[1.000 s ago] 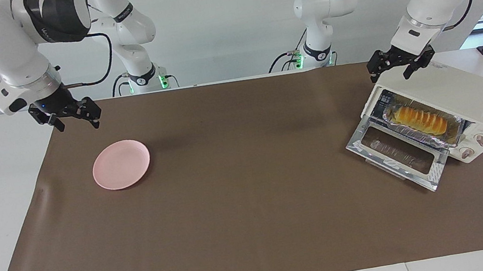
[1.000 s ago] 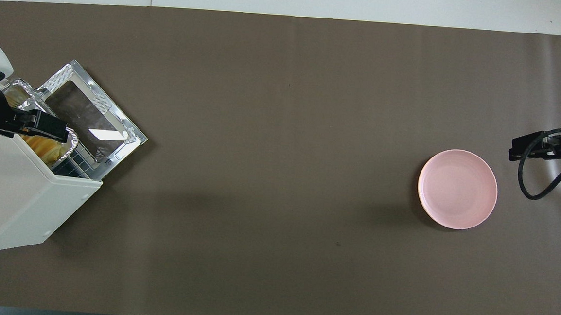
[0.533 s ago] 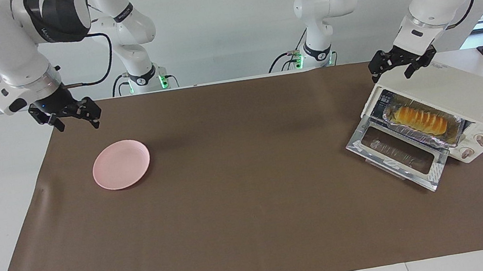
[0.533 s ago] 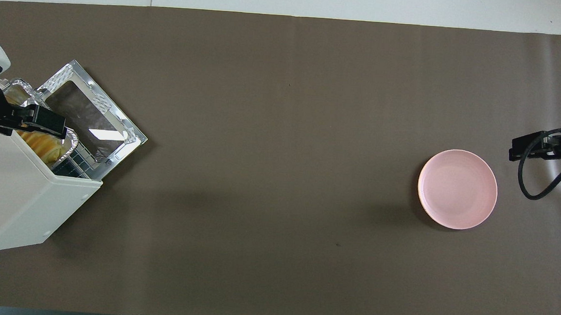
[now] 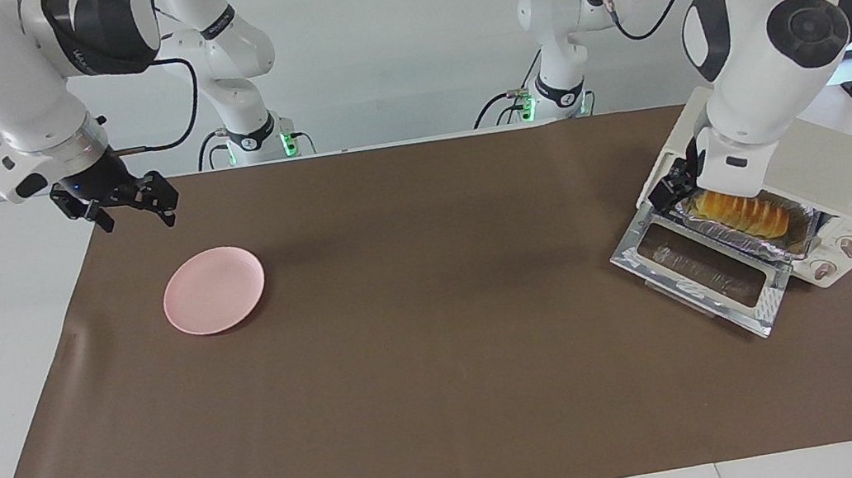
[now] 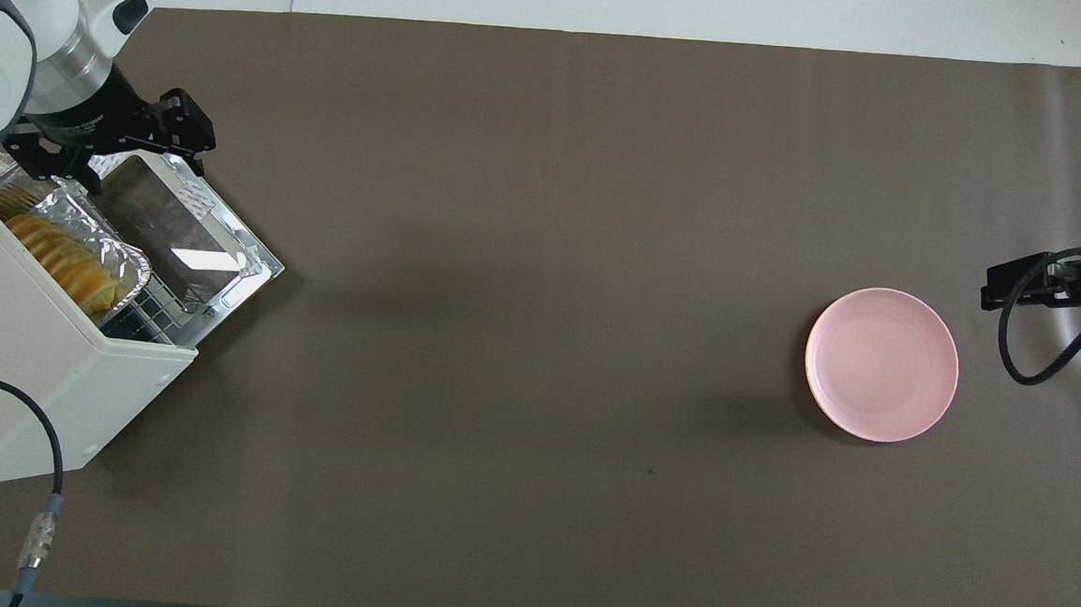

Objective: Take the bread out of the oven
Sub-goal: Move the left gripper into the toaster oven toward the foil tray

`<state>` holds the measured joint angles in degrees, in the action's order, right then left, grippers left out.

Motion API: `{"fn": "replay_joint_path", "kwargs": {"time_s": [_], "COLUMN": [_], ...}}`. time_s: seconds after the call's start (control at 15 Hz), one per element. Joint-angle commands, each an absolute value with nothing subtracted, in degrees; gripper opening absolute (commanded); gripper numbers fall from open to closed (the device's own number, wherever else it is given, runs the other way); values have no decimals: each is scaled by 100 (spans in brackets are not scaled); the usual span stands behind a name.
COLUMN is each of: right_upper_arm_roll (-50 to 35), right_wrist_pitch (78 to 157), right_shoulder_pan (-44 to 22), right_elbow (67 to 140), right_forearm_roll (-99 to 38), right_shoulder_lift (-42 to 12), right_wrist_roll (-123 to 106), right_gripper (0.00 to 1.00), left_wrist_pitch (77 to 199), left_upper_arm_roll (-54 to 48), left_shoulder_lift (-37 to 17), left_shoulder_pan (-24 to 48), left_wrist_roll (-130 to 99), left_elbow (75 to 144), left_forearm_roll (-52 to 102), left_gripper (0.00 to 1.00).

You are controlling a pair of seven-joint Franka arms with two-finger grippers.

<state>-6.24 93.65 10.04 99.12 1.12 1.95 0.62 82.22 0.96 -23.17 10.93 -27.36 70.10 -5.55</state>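
The bread point(image 5: 748, 214), a ridged golden loaf, lies in a silver foil tray point(image 5: 760, 244) on the rack inside the cream-white oven point(image 5: 832, 165). The oven's glass door point(image 5: 701, 267) hangs down open. My left gripper point(image 5: 672, 192) is high above the oven's open door, half hidden by its own wrist. From overhead the left gripper point(image 6: 122, 156) stands open over the door's point(image 6: 179, 225) hinge edge and the tray's point(image 6: 103, 239) end, apart from the bread point(image 6: 60, 260). My right gripper point(image 5: 131, 214) waits open, holding nothing.
A round pink plate point(image 5: 214, 290) lies on the brown mat point(image 5: 444, 370) toward the right arm's end, just nearer to the robots than the right gripper point(image 6: 1020, 281). The oven point(image 6: 29, 375) sits angled at the left arm's end, with a cable point(image 6: 43, 461) trailing over it.
My left arm has swung from above the oven's top out over its open door, uncovering the bread in the overhead view. The right arm has not moved.
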Motion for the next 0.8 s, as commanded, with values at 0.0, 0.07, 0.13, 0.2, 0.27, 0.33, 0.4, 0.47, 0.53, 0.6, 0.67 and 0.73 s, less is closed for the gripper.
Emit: {"fn": "replay_joint_path", "kwargs": {"time_s": [0.0, 0.07, 0.13, 0.2, 0.27, 0.33, 0.4, 0.47, 0.53, 0.6, 0.67, 0.73], "right_upper_arm_roll": [-686, -686, -686, -686, -694, -694, -694, -703, -703, -712, -712, -712], "right_wrist_pitch": [9272, 9272, 9272, 9281, 9281, 9281, 9290, 9299, 9299, 9308, 9308, 9299], "right_shoulder_pan": [1090, 1081, 1081, 1081, 1081, 1072, 1046, 1028, 1020, 1020, 1020, 1020], "right_elbow": [9870, 9870, 9870, 9870, 9879, 9879, 9879, 9888, 9888, 9888, 9888, 9888], "right_forearm_roll": [26, 35, 35, 35, 26, 26, 26, 26, 26, 26, 26, 26], "right_shoulder_lift": [202, 202, 202, 202, 202, 202, 202, 202, 202, 211, 211, 211], "right_wrist_roll": [88, 79, 79, 70, 70, 53, 27, -35, -53, -61, -53, -61], "right_gripper": [100, 100, 100, 100, 100, 100, 100, 100, 100, 100, 100, 100], "left_wrist_pitch": [8602, 8944, 9269, 9473, 9553, 9623, 9685, 9781, 9921, 10071, 10255, 10405], "left_upper_arm_roll": [176, 280, 316, 325, 360, 439, 448, 448, 448, 448, 448, 448], "left_shoulder_lift": [-2513, -2505, -2435, -2295, -2259, -2250, -2250, -2250, -2241, -2198, -2102, -2074], "left_shoulder_pan": [1063, 1081, 1098, 1073, 1064, 1081, 1098, 1116, 1134, 1142, 1116, 1090], "left_wrist_roll": [-3530, -3942, -4181, -4201, -4253, -4350, -4525, -4779, -5007, -5149, -5194, -5212], "left_elbow": [7021, 7249, 7608, 7985, 8137, 8243, 8322, 8445, 8655, 8875, 9147, 9280], "left_forearm_roll": [-729, -886, -1079, -1203, -1213, -1213, -1222, -1239, -1300, -1388, -1441, -1441], "left_gripper": [100, 100, 100, 100, 100, 100, 100, 100, 100, 100, 100, 100]}}
